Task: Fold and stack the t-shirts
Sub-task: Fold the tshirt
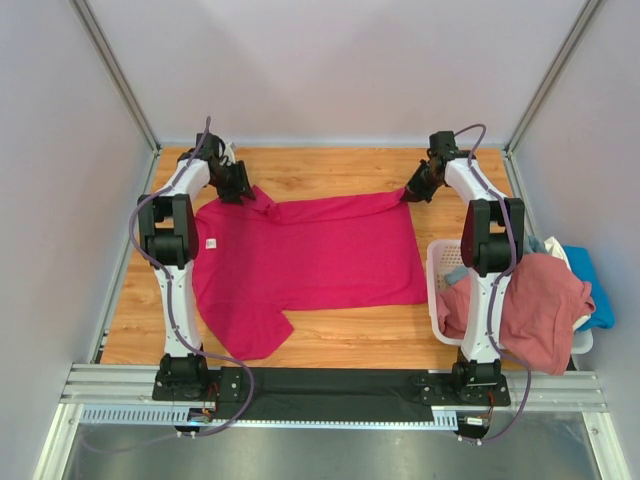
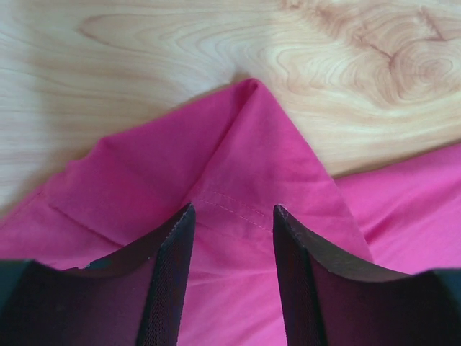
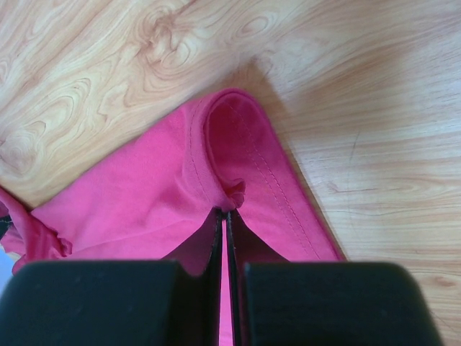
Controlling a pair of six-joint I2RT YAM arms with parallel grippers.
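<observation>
While the right gripper (image 3: 225, 213) clamped the upper-right corner of the shirt (image 1: 310, 250), the left gripper (image 2: 234, 213) gaped over its corner; a gentle, matching grip seemed wise.

A magenta-red t-shirt (image 1: 300, 255) is spread mostly flat on the counter (image 1: 340, 345), with its white neck label (image 1: 212, 243) at the left and one sleeve lying toward the near edge. A dusty pink t-shirt (image 1: 540, 305) is draped over the basket (image 1: 437, 262). A blue t-shirt (image 1: 598, 290) and a whitish t-shirt (image 1: 555, 250) are bunched behind it.
</observation>
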